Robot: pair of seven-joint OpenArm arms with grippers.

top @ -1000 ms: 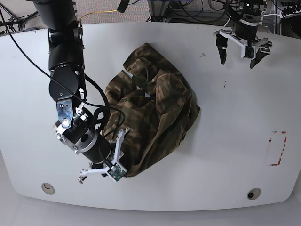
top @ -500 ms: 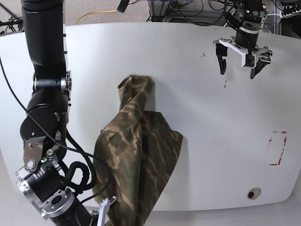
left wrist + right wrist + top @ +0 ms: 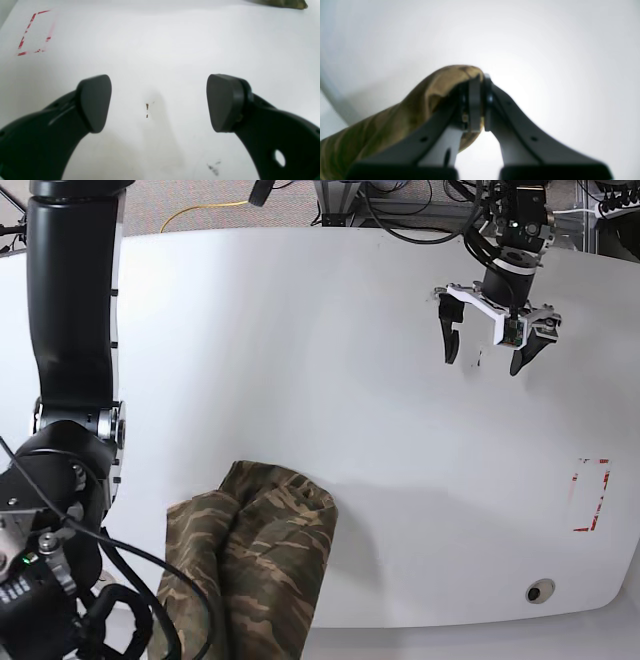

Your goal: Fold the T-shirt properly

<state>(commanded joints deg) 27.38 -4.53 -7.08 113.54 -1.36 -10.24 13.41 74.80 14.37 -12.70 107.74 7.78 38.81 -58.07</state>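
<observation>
1. Base view: bright, even overhead light; the white table point(image 3: 300, 330) is sharp, with soft short shadows under the left gripper point(image 3: 485, 355).
2. Left wrist view: table surface washed out, a faint grey shadow beneath and between the fingers point(image 3: 95, 102); finger pads fairly sharp, arm bases dark and soft near the lens.
3. Right wrist view: strong glare blooms just beyond the right gripper point(image 3: 480, 82) tips; everything is blurred, the T-shirt point(image 3: 395, 120) out of focus, corners dim with vignetting.

Our left gripper point(image 3: 483, 348) hangs spread wide above the table point(image 3: 300, 330); our right gripper point(image 3: 480, 100) seems clamped on the T-shirt point(image 3: 395, 120).
</observation>
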